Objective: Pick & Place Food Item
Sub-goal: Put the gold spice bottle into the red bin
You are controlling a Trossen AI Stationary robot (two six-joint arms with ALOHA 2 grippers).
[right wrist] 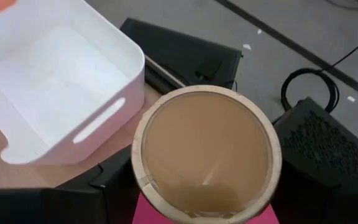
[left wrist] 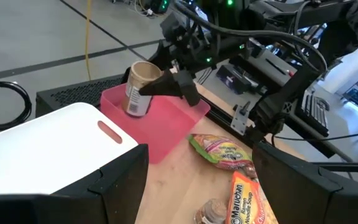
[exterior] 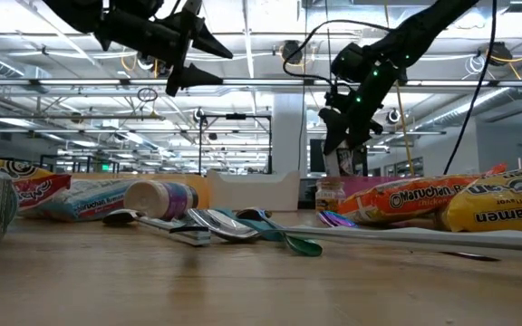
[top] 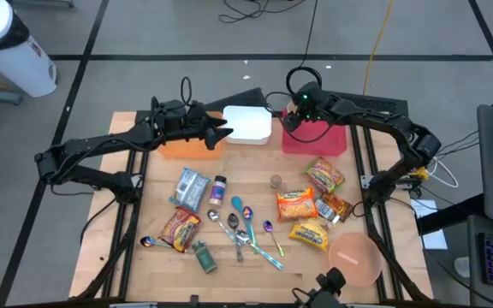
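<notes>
Here we see the right end effector [left wrist: 166,84] pinching a small round can [left wrist: 139,91] by its sides, hanging over the pink bin [top: 317,139] at the bench's [top: 144,218] one o'clock corner. The can looks stiff, fairly light and smooth, so a grip across its middle seems safest. The left end effector [top: 221,134] hovers spread and empty near the white bin [top: 251,125], at twelve o'clock.

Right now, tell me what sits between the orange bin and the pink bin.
In the high view, the white bin sits between the orange bin and the pink bin, side by side along the table's far edge.
</notes>
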